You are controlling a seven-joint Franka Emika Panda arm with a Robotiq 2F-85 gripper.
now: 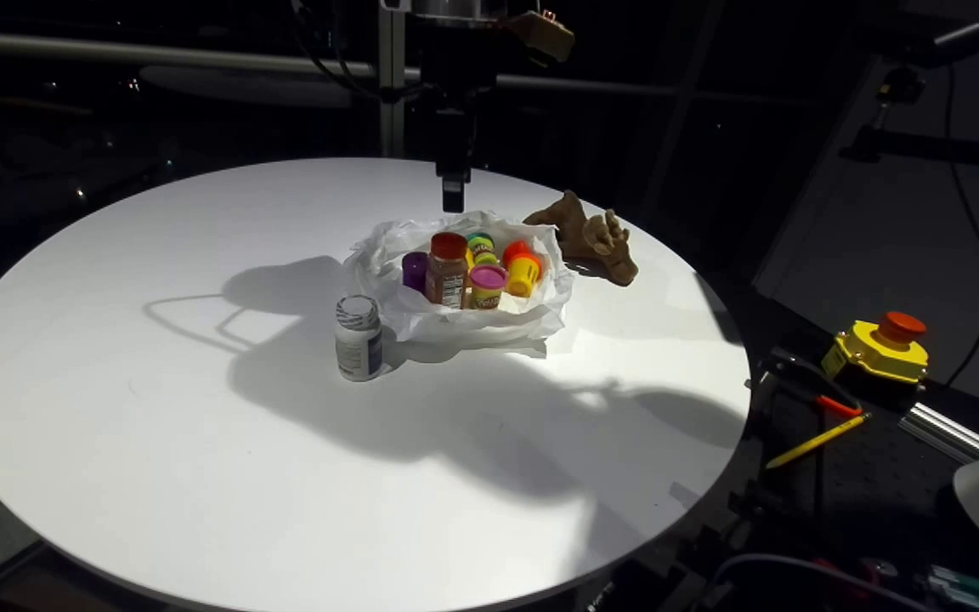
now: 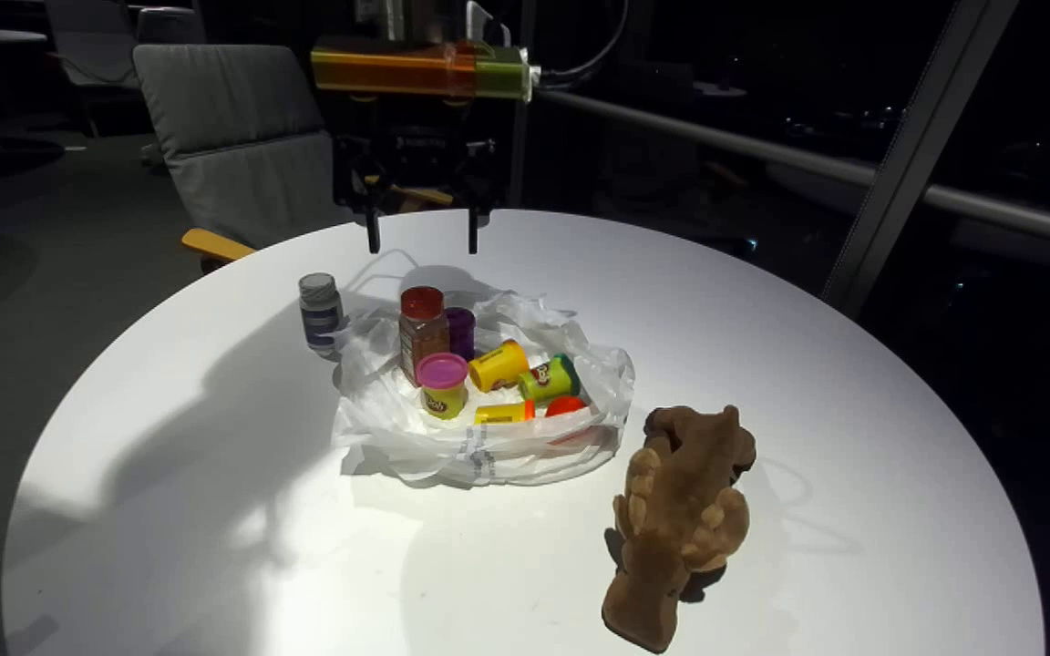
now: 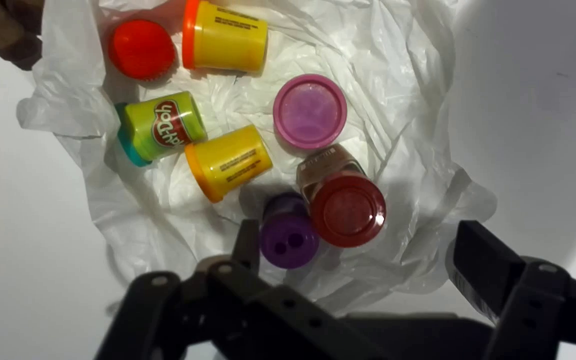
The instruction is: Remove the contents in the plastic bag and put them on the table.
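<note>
Bag of thin, wrinkled, translucent white plastic (image 2: 425, 446), mouth spread wide, set on large, round, white tabletop (image 1: 200, 510). Found inside, standing upright: brownish jar with red lid and printed label (image 2: 420, 342); dark purple, cup-like piece (image 2: 461, 333), immediately beside jar; small yellowish tub with pink lid (image 2: 443, 396), likewise just beside jar. Also inside, lying on their sides: small yellow tub with orange lid (image 3: 233, 160); lime-green tub with teal lid (image 3: 143, 127), marked Play-Doh; small yellow tub with red-orange lid (image 3: 230, 37). Beside that last tub: rounded, bright red piece (image 3: 142, 49), full shape not discernible.

Outside bag, directly on tabletop: small white bottle with dark label (image 2: 320, 319), upright, just beside bag; brown plush toy (image 2: 689, 510), lying down, near bag on side away from bottle. Plush toy and bottle well apart from each other.

Black, two-fingered pincer (image 2: 423, 246) raised above tabletop in both exterior views, fingers (image 3: 490, 265) spread well apart, nothing held. In wrist view, one finger showing just beside purple piece; in both exterior views, fingertips apart from jar and every tub.

Off tabletop: padded grey chair with wood-toned armrest (image 2: 238, 146), beyond tabletop edge; yellow box with red push button (image 1: 880, 348); slim yellow pencil-like stick (image 1: 819, 440), near that box.
</note>
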